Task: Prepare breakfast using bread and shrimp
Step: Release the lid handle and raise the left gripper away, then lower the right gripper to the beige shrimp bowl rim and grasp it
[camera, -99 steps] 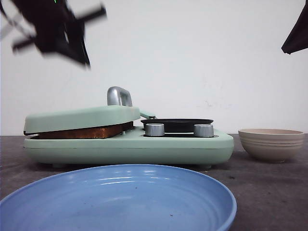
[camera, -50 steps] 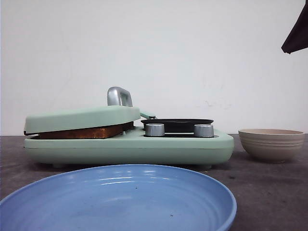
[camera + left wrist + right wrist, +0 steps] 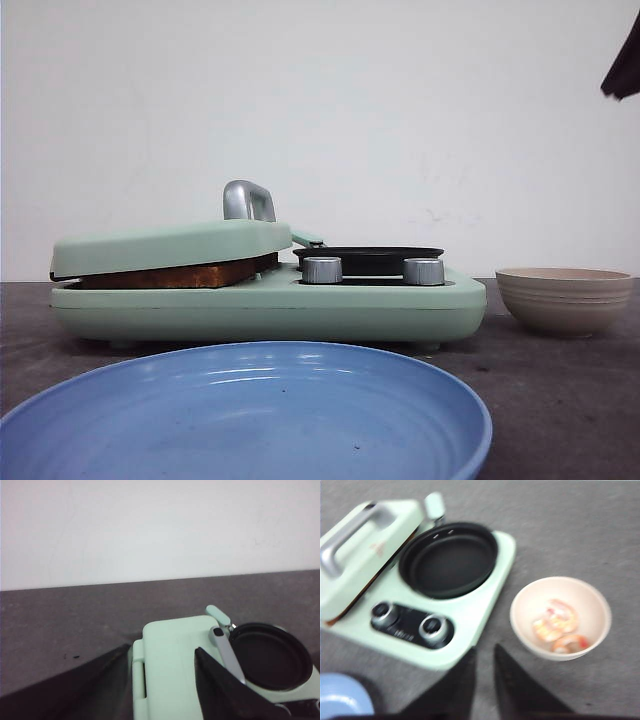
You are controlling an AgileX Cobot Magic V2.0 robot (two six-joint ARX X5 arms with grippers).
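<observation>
With the left gripper (image 3: 162, 680) spread and the right gripper (image 3: 483, 680) seemingly nearly closed (blurred view), the bread (image 3: 170, 275) under the lid (image 3: 170, 245) risks scorching while the shrimp (image 3: 557, 627) wait.

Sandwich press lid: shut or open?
Down but not flush. The lid rests on the bread, whose browned edge shows in the gap above the base.

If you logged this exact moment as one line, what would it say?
bread: under closed lid | pan: empty | shrimp: in bowl | left gripper: open above lid | right gripper: nearly shut, empty
</observation>
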